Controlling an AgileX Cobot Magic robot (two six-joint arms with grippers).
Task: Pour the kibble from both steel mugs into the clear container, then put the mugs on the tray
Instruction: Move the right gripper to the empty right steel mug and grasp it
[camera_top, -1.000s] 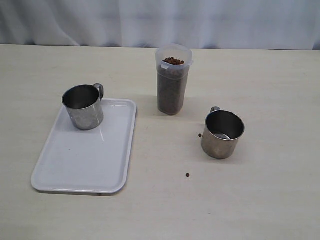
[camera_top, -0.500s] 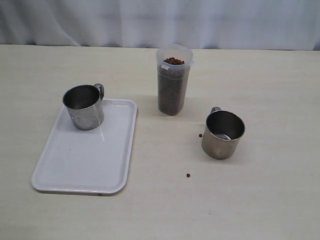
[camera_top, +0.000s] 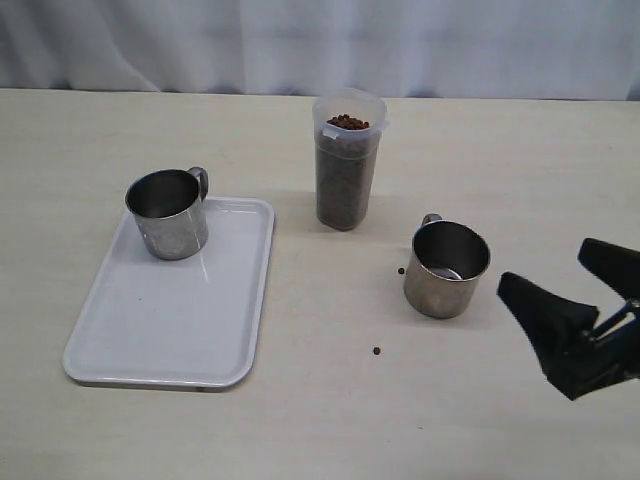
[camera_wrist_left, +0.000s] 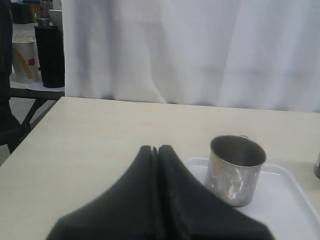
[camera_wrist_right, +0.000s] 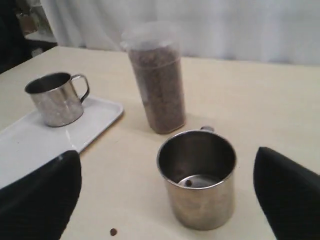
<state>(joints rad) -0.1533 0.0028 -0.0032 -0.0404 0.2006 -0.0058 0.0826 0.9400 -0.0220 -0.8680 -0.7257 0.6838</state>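
Noting surroundings first: a pale counter (camera_top: 540, 140), with a white curtain (camera_top: 320, 40) along its far edge. Two stray pellets (camera_top: 376, 351) lie on the bare counter, one just beside the free mug (camera_top: 446, 268) and one nearer the front.

The clear container (camera_top: 346, 172) stands upright toward the far middle, with kibble (camera_top: 344, 190) almost to its rim. The tray (camera_top: 160, 330) lies on the left, its long side running front to back. The tray mug (camera_top: 167, 215) stands upright on its far end, handle turned toward the far right. The rest of the tray shows bare white surface.

Right tool (camera_top: 548, 268): fingers spread wide, pinching nothing. It sits to the right of the free mug and apart from it. In the right wrist view the free mug stands between the two dark fingers (camera_wrist_right: 40, 195), touching neither. Its handle faces the container. Its inside is nearly bare steel, with one small dark speck on the bottom.

Left tool (camera_wrist_left: 155, 149): fingers pressed together, nothing between them. It is out of the exterior view. In the left wrist view the tray mug stands beyond its tip, apart.

Room: between the free mug and the tray lies open counter, crossed only by the stray pellets. The container stands behind that gap, not in it. Broad bare counter lies in front of the free mug and beyond it to the right.
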